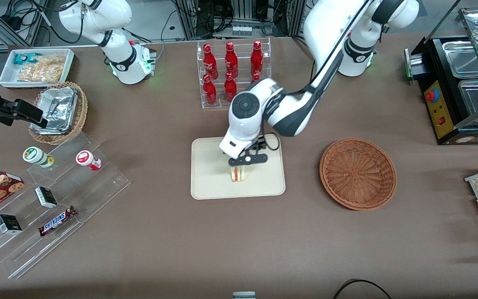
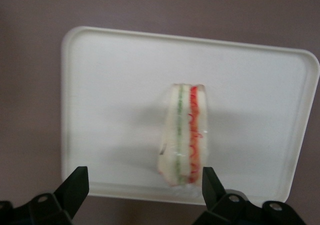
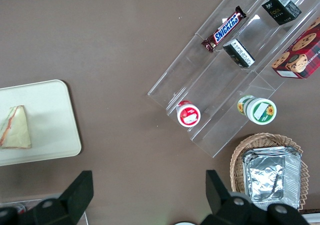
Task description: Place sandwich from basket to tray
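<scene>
The sandwich point(image 1: 239, 174) point(image 2: 185, 135) point(image 3: 15, 130), a white-bread wedge with red and green filling, stands on its edge on the cream tray point(image 1: 210, 182) point(image 2: 110, 85) point(image 3: 50, 120), near the middle of the tray. My gripper point(image 1: 246, 159) point(image 2: 145, 185) is moving well above it, open. The black fingers are spread wide and hold nothing; both fingertips are well above the sandwich. The reddish-brown wicker basket point(image 1: 358, 173) sits empty beside the tray, toward the working arm's end of the table.
A clear rack of red bottles point(image 1: 230, 74) stands farther from the camera than the tray. An acrylic stepped shelf point(image 1: 48, 195) with snacks, a tan basket with foil containers point(image 1: 58, 112) and a white bin point(image 1: 35, 66) lie toward the parked arm's end. A black food warmer point(image 1: 459, 83) stands at the working arm's end.
</scene>
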`<state>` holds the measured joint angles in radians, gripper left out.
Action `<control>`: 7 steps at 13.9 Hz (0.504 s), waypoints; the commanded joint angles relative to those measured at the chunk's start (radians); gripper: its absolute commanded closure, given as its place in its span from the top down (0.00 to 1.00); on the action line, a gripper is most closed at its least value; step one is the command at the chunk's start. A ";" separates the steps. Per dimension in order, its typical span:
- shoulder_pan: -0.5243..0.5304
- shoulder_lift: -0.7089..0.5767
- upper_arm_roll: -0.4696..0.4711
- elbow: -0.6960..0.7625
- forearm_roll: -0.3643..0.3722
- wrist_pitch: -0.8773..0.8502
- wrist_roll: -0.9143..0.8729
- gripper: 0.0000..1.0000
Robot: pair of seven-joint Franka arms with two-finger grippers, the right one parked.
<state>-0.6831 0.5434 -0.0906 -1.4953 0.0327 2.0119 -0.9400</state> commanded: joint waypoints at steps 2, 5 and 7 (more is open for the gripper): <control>0.046 -0.224 0.058 -0.121 0.001 -0.145 -0.004 1.00; 0.166 -0.347 0.058 -0.154 0.000 -0.270 0.114 0.99; 0.247 -0.402 0.058 -0.155 0.000 -0.353 0.179 0.99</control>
<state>-0.4927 0.2162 -0.0235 -1.6025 0.0331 1.7048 -0.8134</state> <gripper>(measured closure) 0.004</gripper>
